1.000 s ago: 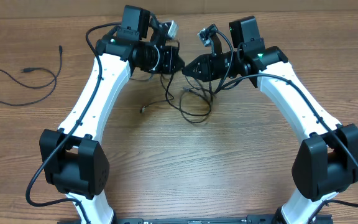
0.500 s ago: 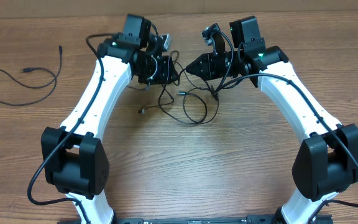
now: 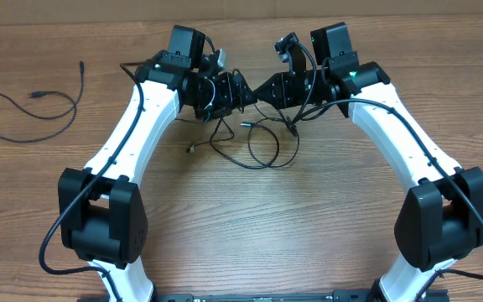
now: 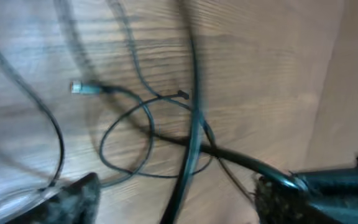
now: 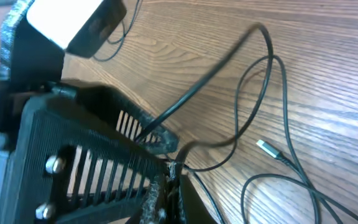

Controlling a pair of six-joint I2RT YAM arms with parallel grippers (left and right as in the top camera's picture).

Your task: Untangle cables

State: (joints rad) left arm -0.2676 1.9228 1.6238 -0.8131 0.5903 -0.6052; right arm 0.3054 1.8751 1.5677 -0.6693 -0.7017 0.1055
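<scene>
- The right gripper [image 3: 263,89] is pinched tight on a strand of the cables [image 3: 262,151], its tip pointing toward the counter's [image 3: 250,235] left edge.
- The left gripper [image 3: 241,91] stands wide. Its fingers [image 4: 73,198] are far apart, with a blurred strand running between them and nothing clamped. Its tip nearly meets the right gripper's tip.
- Below the two tips the cables drop and spread in loose loops on the counter. They lie near the middle of the counter from front to back, about midway between the left and right edges.
- One silver-tipped plug [image 3: 193,148] lies out toward the left arm [image 3: 132,126]; another [image 3: 244,124] sits just under the grippers.
- Bare wood runs from the loops to the near edge, between the two arms.
- A loose cable [image 3: 32,107] lies well apart, toward the far left corner.
- A second ago the left gripper was closed and sat slightly nearer the far edge. It has since opened and moved slightly toward the near edge.
- The loops have drawn slightly toward the right edge, while the outer plug and the loose cable lie as before.
</scene>
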